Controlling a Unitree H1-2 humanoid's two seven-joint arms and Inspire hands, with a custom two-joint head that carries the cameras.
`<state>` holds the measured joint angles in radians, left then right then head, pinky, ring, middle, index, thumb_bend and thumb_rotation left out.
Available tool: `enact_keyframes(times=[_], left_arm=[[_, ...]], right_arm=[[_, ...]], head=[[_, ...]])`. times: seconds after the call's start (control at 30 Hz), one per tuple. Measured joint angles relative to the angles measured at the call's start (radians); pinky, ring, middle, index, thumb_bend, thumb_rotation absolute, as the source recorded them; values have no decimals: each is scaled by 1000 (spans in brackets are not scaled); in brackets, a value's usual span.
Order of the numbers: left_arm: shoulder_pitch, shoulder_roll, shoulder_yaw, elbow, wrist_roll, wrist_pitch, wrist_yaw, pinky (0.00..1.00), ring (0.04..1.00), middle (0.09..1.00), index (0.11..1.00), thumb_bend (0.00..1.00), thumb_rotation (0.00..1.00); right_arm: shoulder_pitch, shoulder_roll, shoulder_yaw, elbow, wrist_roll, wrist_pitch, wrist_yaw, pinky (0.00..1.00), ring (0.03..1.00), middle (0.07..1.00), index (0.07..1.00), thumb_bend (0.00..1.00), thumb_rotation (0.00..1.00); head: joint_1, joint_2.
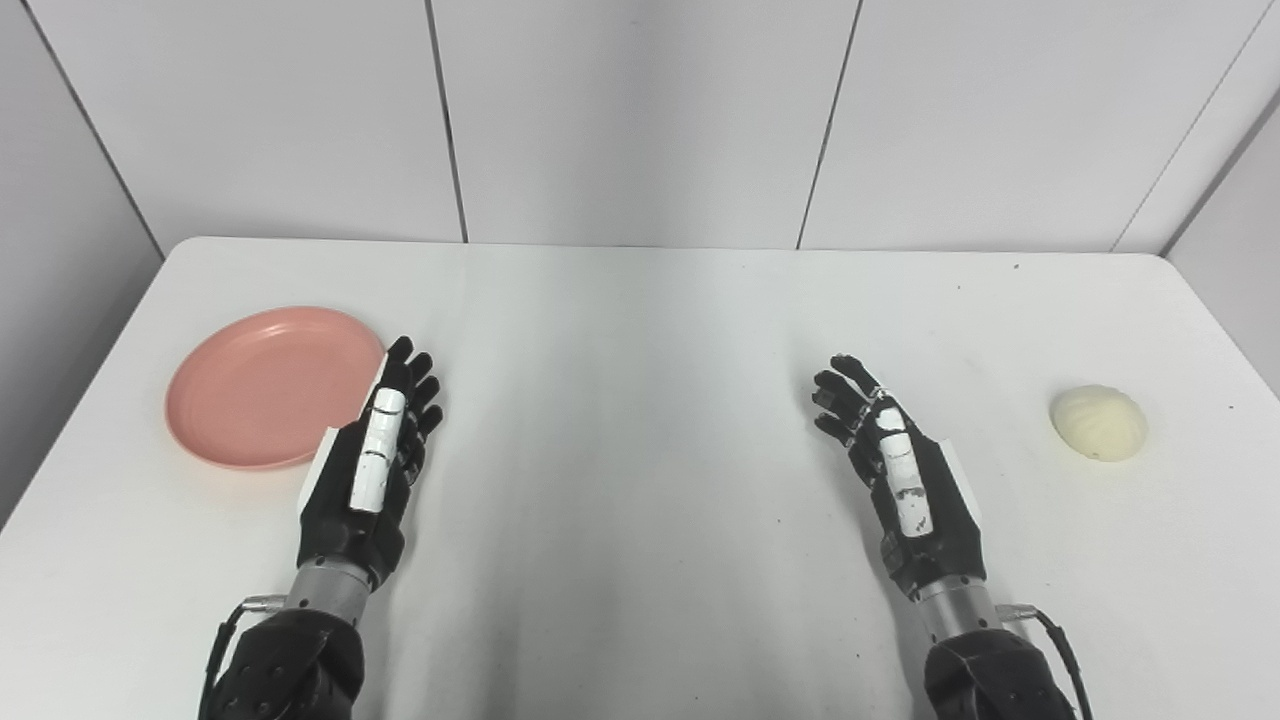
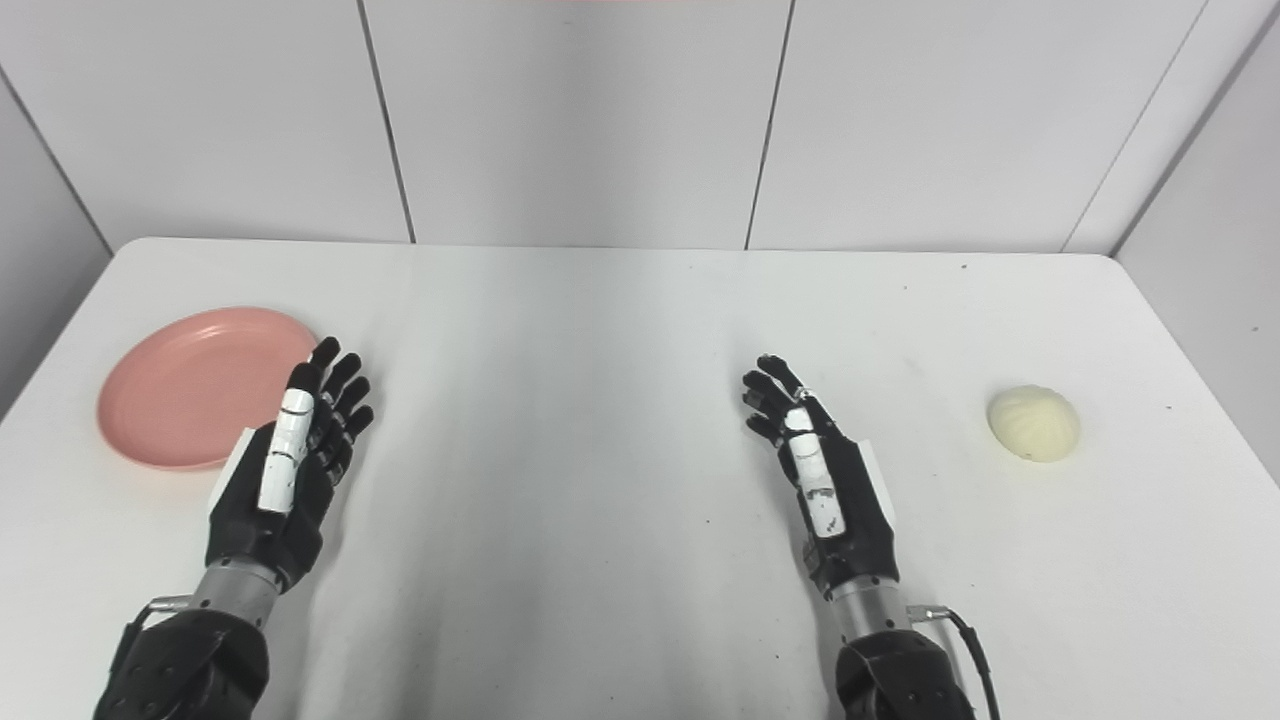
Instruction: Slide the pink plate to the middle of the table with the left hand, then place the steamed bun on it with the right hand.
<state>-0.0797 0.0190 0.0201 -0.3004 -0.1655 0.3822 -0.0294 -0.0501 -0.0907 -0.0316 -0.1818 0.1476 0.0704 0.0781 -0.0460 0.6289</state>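
Two head cameras side by side, looking down and forward, sharing the whole white table (image 1: pixel 640 400), right view slightly offset.

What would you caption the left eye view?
Both open hands, left and right, flank the table's middle; pink plate left, steamed bun right.

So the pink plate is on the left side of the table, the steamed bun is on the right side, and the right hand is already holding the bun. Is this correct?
Not quite. The pink plate and steamed bun lie as you say, but the right hand holds nothing: in the left eye view it is open, fingers apart, with bare table between it and the bun.
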Motion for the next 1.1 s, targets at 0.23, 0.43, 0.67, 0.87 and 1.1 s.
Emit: enact_keyframes(times=[0.23, 0.43, 0.67, 0.87, 1.1], left_arm=[[0, 0, 1, -1, 0, 4, 0, 1000, 996, 1000, 1000, 798, 890], [0, 0, 1, 0, -1, 10, 0, 1000, 998, 1000, 1000, 804, 891], [-2, -13, -5, 81, 3, -16, 0, 1000, 990, 1000, 1000, 800, 842], [-11, -35, -14, 144, 34, -104, 0, 1000, 982, 1000, 1000, 784, 859], [-13, -54, -35, 197, 66, -188, 11, 1000, 979, 1000, 1000, 720, 882]], right_arm=[[0, 0, 1, 0, 2, 1, 0, 876, 863, 854, 864, 873, 934], [0, 0, 2, 0, 2, 0, 2, 874, 860, 850, 859, 882, 926], [-1, -15, -3, 80, 13, -11, 30, 894, 877, 869, 869, 865, 943], [-23, -27, -18, 135, 25, -79, 56, 893, 878, 870, 873, 849, 945], [-47, -52, -33, 176, 44, -128, 74, 920, 900, 890, 900, 845, 965]], head=[[-2, 3], [26, -12], [104, -90], [152, -150], [212, -187]])
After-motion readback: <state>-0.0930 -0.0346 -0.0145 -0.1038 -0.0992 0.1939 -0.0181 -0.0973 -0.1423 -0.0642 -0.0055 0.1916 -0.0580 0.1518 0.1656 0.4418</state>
